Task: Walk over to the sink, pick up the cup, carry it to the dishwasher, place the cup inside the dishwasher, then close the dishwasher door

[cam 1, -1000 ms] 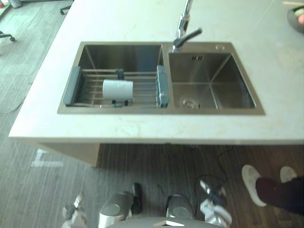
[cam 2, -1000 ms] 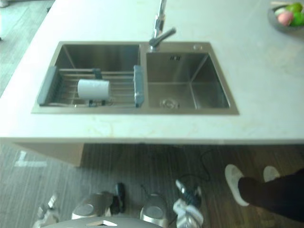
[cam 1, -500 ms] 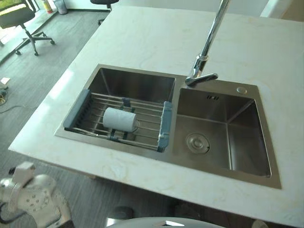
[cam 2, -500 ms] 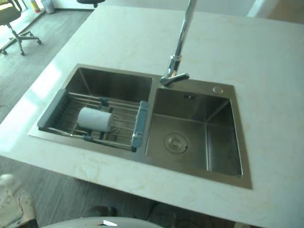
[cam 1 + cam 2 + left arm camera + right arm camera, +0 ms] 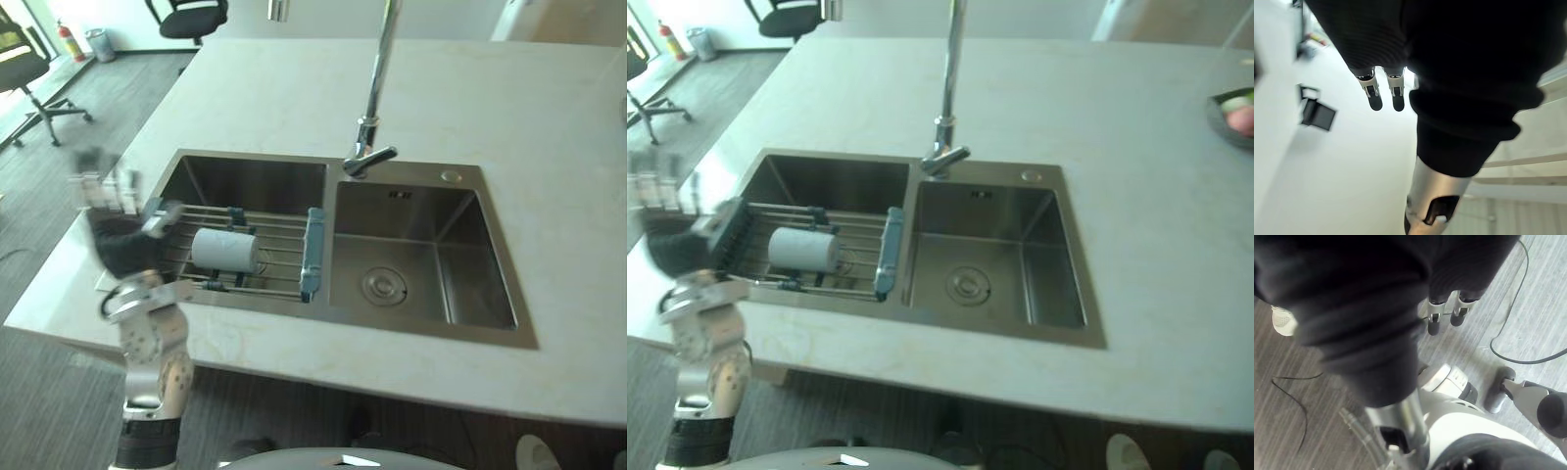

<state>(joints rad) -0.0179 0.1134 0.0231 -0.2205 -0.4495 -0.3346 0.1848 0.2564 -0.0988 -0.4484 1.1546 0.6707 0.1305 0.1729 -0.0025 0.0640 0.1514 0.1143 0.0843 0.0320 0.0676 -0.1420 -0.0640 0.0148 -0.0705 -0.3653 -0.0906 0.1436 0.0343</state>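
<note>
A white cup (image 5: 225, 250) lies on its side on a wire drying rack (image 5: 312, 253) set across the left basin of a steel double sink (image 5: 255, 181). My left hand (image 5: 120, 243) is raised at the counter's left edge, just left of the rack and apart from the cup. Its fingers (image 5: 1383, 95) are straight and hold nothing. In the right wrist view my right hand (image 5: 1433, 323) hangs low over the floor, its fingers relaxed and empty.
A tall faucet (image 5: 372, 108) stands behind the divider between the basins. The pale counter (image 5: 294, 88) spreads around the sink, with a bowl of fruit (image 5: 1236, 116) at its far right. Office chairs (image 5: 191, 15) stand on the floor beyond the counter's left end.
The camera has moved, so the sink sits differently in the picture. My left arm has risen from below the counter to the rack's left end. The cup lies as before.
</note>
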